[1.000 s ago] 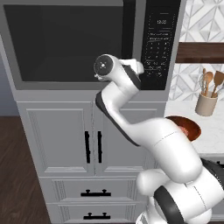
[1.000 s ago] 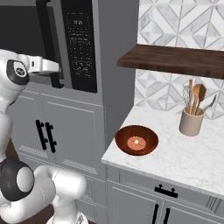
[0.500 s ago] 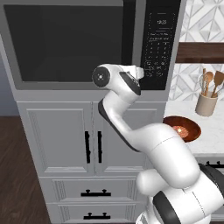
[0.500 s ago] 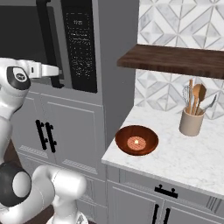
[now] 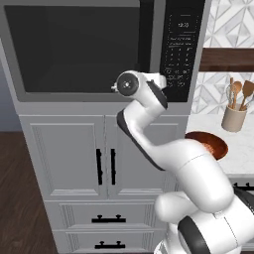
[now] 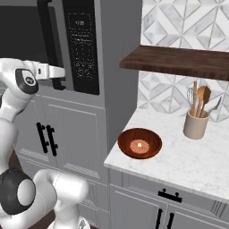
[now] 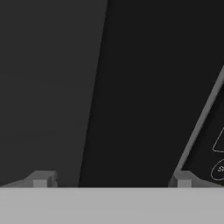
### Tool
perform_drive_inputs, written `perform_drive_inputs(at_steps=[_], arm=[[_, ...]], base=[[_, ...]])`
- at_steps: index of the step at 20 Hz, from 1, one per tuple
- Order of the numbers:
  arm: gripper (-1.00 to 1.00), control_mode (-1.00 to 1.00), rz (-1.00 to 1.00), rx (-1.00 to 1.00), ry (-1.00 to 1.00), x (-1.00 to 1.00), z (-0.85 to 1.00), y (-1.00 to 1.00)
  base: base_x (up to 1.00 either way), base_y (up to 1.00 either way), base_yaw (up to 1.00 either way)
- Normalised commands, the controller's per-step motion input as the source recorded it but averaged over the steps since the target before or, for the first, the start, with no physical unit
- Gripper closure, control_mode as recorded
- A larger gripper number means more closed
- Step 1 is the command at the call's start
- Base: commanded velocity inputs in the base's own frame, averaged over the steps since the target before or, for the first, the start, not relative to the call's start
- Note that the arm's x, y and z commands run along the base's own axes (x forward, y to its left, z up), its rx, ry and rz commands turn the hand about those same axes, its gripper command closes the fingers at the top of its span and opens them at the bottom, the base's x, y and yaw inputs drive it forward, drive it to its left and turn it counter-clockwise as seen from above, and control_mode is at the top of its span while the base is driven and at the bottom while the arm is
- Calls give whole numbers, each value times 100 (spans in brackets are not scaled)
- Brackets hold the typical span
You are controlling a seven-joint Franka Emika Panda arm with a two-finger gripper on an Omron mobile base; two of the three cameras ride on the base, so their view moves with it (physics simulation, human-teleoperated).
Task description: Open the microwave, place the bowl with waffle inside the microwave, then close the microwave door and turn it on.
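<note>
Hand view: we see our gripper [image 7: 111, 180] w/ jaws spread wide, nothing between them, straddling the black handle strip [image 7: 131, 87] of the microwave door [image 7: 48, 78]; keypad edge [image 7: 218, 148] at right. Right base view: we've got the hand up at the handle's lower end, door shut on the microwave [image 6: 80, 44]. Bowl with waffle [image 6: 139, 143] sits on the marble counter [image 6: 179, 156], well apart from the gripper, w/ a utensil cup [image 6: 196, 125] further back near the wall.
</note>
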Motion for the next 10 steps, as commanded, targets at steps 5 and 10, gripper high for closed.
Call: perform_drive_inputs(at_steps=[5, 10], arm=[[-100, -100, 24, 3, 0, 79, -75, -81], [100, -100, 29, 0, -6, 100, -94, -24]], base=[[0, 0, 0], [0, 0, 0]])
